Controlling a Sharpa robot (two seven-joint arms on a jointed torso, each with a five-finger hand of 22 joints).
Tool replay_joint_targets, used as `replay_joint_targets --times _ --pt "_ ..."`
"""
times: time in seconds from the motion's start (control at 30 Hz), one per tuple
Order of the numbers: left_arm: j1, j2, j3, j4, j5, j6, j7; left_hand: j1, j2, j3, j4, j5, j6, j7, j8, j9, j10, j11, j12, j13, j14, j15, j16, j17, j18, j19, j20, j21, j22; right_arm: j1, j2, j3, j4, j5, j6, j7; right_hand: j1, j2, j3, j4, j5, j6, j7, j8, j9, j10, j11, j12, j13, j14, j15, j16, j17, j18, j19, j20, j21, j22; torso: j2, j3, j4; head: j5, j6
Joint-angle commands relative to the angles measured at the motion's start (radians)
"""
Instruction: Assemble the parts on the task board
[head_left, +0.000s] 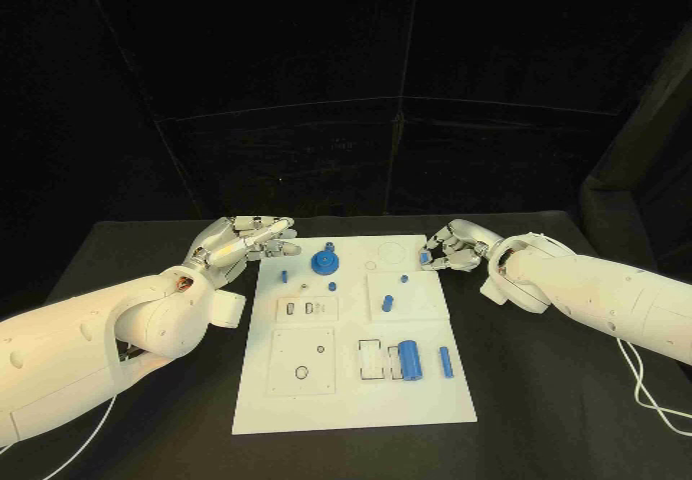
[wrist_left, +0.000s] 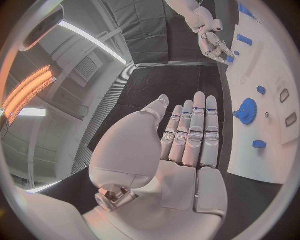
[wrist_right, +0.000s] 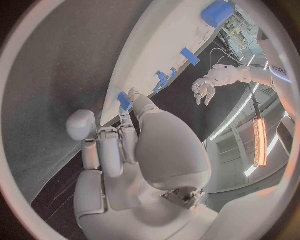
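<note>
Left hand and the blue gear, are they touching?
Apart. The left wrist view shows the left hand open, with dark table between its fingertips and the blue gear.

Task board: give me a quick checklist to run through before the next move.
1. Right hand pinches the small blue part at the board's edge: ok.
2. Left hand holds nothing, fingers extended, beside the board: ok.
3. Task board lies flat between both arms: ok.
4. Blue gear stands on the board, apart from both hands: ok.
5. Blue cylinder lies on the board's near part, untouched: ok.
6. Which seat the pinched part belongs in: cannot tell.
</note>
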Motion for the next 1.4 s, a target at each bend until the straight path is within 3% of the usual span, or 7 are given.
replay_joint_targets --times 0.03,0.3,0.5,0.67,0.93,1.17,1.4 --pt "0.001 0.001 0.001 0.000 -0.003 0.011 0.007 0.002 0.005 0.000 -0.006 -0.005 0.001 -0.003 -0.004 0.000 0.002 -0.003 -0.005 0.000 0.000 0.001 -0.006 0.001 0.014 -0.004 0.000 -0.005 -0.002 0.001 0.002 0.000 -0.001 -0.013 -0.014 0.005 -0.001 0.023 0.020 -0.002 -0.023 0.033 -0.010 0.013 0.003 0.007 -0.015 0.008 0.120 0.079 -0.014 0.004 0.148 -0.005 0.006 -0.009 0.006 0.008 0.000 0.0000 -0.0004 -0.001 0.000" --pt "0.001 0.000 0.001 -0.002 -0.003 0.013 0.006 0.002 0.005 0.000 -0.006 -0.005 0.001 -0.003 -0.004 0.000 0.002 -0.003 -0.005 0.000 0.000 0.001 -0.006 0.001 0.014 -0.004 0.000 -0.005 -0.002 0.001 0.006 0.001 -0.004 -0.024 -0.084 0.021 -0.007 0.062 0.069 -0.016 -0.046 0.118 -0.047 0.050 0.015 0.021 -0.045 0.024 0.136 0.083 -0.040 0.009 0.164 -0.009 0.019 -0.031 0.016 0.030 0.000 -0.0001 -0.0015 -0.002 0.001" --pt "0.001 -0.001 0.001 -0.001 -0.003 0.013 0.005 0.002 0.005 0.000 -0.006 -0.005 0.001 -0.003 -0.004 0.000 0.002 -0.003 -0.005 0.000 0.000 0.001 -0.006 0.001 0.014 -0.004 0.000 -0.005 -0.002 0.001 -0.001 0.001 0.015 -0.026 -0.153 0.021 -0.012 0.067 0.091 -0.027 -0.038 0.114 -0.048 0.046 0.013 0.022 -0.049 0.023 0.137 0.084 -0.045 0.010 0.167 -0.011 0.023 -0.040 0.019 0.036 -0.001 -0.0003 -0.0008 -0.001 0.000" --pt "0.001 -0.004 0.001 0.002 -0.003 0.012 0.005 0.002 0.005 0.000 -0.006 -0.005 0.001 -0.003 -0.004 0.000 0.002 -0.003 -0.005 0.000 0.000 0.001 -0.006 0.001 0.014 -0.004 0.000 -0.005 -0.002 0.002 -0.028 0.002 0.078 -0.021 -0.180 0.000 -0.029 0.059 0.101 -0.029 -0.020 0.100 -0.041 0.034 0.008 0.021 -0.044 0.020 0.136 0.084 -0.042 0.010 0.167 -0.012 0.024 -0.039 0.020 0.037 -0.004 -0.0028 -0.0009 -0.004 0.002" --pt "0.002 -0.006 0.001 -0.003 -0.003 0.014 0.006 0.001 0.005 0.001 -0.007 -0.005 0.001 -0.003 -0.004 0.000 0.003 -0.003 -0.006 0.000 0.001 0.001 -0.007 0.002 0.014 -0.004 0.000 -0.006 -0.002 0.010 -0.056 0.002 0.256 -0.029 -0.197 -0.102 -0.042 0.055 0.106 -0.029 -0.014 0.095 -0.038 0.028 0.006 0.021 -0.041 0.019 0.135 0.084 -0.040 0.010 0.168 -0.011 0.023 -0.037 0.020 0.035 -0.011 -0.0064 -0.0013 0.004 -0.003" --pt "0.003 0.002 0.001 -0.028 -0.003 0.019 0.009 0.000 0.006 0.003 -0.008 -0.005 0.004 -0.005 -0.002 0.000 0.006 -0.004 -0.005 0.000 0.004 -0.001 -0.007 0.003 0.015 -0.002 0.000 -0.005 -0.002 0.022 0.000 0.002 0.361 -0.122 -0.182 -0.213 -0.049 0.049 0.109 -0.030 -0.018 0.094 -0.037 0.025 0.005 0.021 -0.040 0.018 0.135 0.083 -0.039 0.009 0.166 -0.011 0.021 -0.036 0.018 0.032 -0.018 -0.0093 0.0013 0.019 -0.021" --pt "0.006 0.012 0.001 -0.051 -0.003 0.014 0.007 0.000 0.007 0.004 -0.008 -0.005 0.006 -0.006 -0.002 0.001 0.008 -0.005 -0.005 0.000 0.006 -0.001 -0.007 0.003 0.016 0.000 0.000 -0.005 -0.002 0.024 0.098 0.001 0.387 -0.277 -0.153 -0.300 -0.057 0.046 0.111 -0.029 -0.020 0.097 -0.038 0.024 0.005 0.021 -0.040 0.017 0.134 0.084 -0.039 0.009 0.166 -0.011 0.023 -0.036 0.020 0.035 -0.019 -0.0107 0.0024 0.039 -0.032"
